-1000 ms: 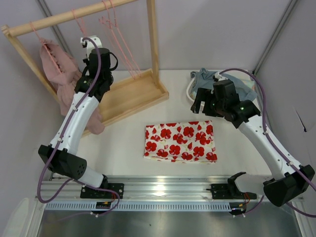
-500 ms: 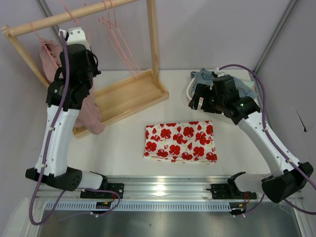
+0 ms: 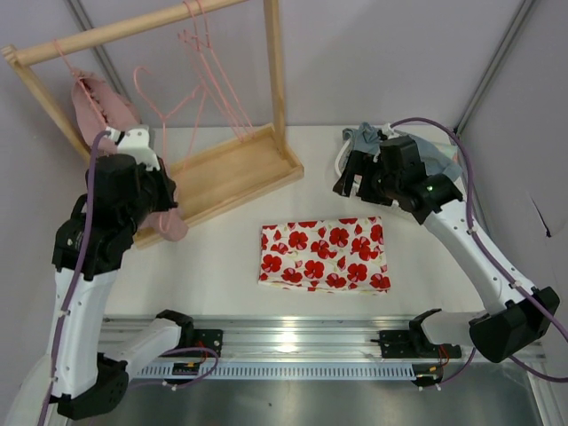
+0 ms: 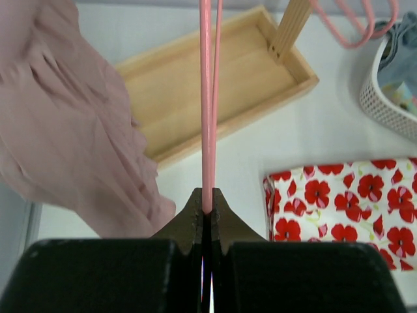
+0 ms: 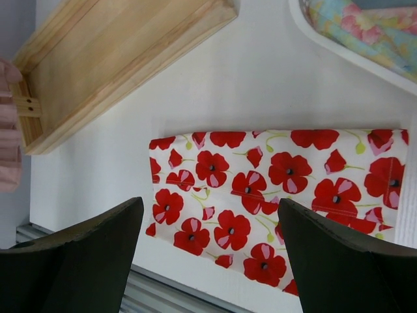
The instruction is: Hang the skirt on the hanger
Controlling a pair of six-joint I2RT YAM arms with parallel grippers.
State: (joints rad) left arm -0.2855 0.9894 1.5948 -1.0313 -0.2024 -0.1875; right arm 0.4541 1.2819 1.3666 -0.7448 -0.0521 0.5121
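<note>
left fingers: clenched on the hanger (image 4: pixel 207 98); two thin pink wire strands are pinched between the tips of the left gripper (image 4: pixel 206 205), jaws all but closed
hanger position: the wire is seen running straight out ahead of the left fingers; in the top view the hanger (image 3: pixel 167 106) is held up beside the wooden rack (image 3: pixel 133 27), below its rail
right fingers: released, spread wide; nothing is gripped by the right gripper (image 5: pixel 210 215)
skirt vs right fingers: the skirt (image 5: pixel 273 189) is framed in the gap between the two dark fingers in the wrist view, well beneath them and not touched; in the top view the right gripper (image 3: pixel 351 177) is seen past the skirt's far right corner
skirt vs left fingers: the skirt (image 4: pixel 345 202) is seen to the right of the fingertips, well apart, no contact
skirt state: laid flat on the table (image 3: pixel 222 257) as a folded rectangle (image 3: pixel 324 255), white with red flowers, dark centres
beside left fingers: a dusty-pink ruffled garment (image 4: pixel 71 130) is seen to the left of the tips, the rack's base tray (image 4: pixel 215 91) ahead of them
near right fingers: a white basket (image 3: pixel 342 160) with blue-grey cloth (image 3: pixel 364 138) is placed just behind the right gripper
rail: more pink hangers (image 3: pixel 209 53) are hung there, apart from both grippers
</note>
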